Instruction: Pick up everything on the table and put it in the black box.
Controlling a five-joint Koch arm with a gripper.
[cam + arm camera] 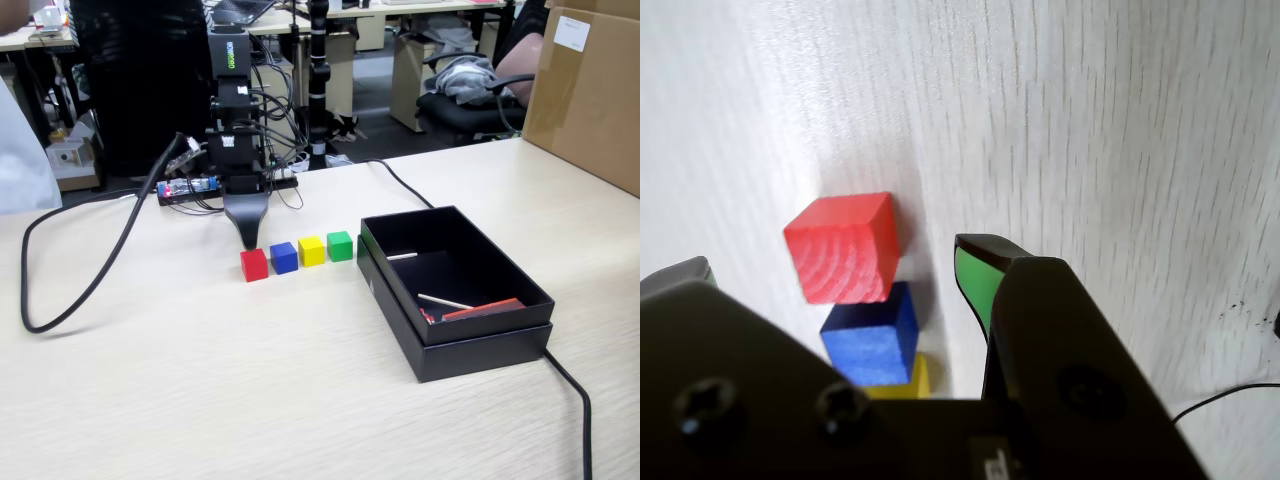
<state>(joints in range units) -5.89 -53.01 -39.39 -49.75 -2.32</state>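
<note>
Four small cubes stand in a row on the pale table (200, 380): red (254, 264), blue (284, 257), yellow (312, 250) and green (340, 245). The black box (480, 350) sits to their right in the fixed view and holds a few thin sticks and a red piece. My gripper (250, 238) points down just behind and above the red cube. In the wrist view the gripper (830, 262) is open. The red cube (845, 248) lies between its tips, below them, with blue (872, 340) and yellow (915, 378) behind it. One finger (978, 280) shows a green pad.
A thick black cable (90, 290) loops across the table's left side. Another cable (572, 392) runs from behind the box toward the front right. A big brown carton (590, 90) stands at the far right. A circuit board (190, 187) and wires lie at the arm's base.
</note>
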